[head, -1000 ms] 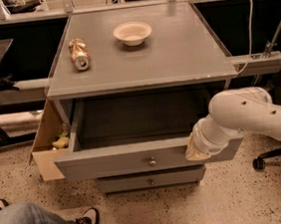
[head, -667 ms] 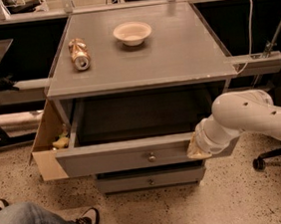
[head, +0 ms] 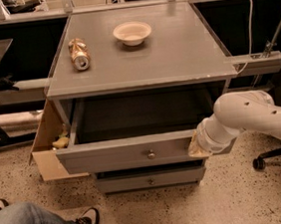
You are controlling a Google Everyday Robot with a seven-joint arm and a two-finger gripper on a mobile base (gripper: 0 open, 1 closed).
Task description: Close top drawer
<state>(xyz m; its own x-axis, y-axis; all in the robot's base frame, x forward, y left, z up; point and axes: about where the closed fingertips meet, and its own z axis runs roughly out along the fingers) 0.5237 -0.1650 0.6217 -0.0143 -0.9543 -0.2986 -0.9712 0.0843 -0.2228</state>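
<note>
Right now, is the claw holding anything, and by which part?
It cannot be told: the claw is at the right end of the top drawer front.

Even overhead indoor light, soft sheen on the cabinet top (head: 183, 44), deep shadow inside the open top drawer (head: 110, 156) (floor barely readable), white arm (head: 261, 116) brightly lit, gripper (head: 199, 145) at the drawer front's right end, half shaded.
</note>
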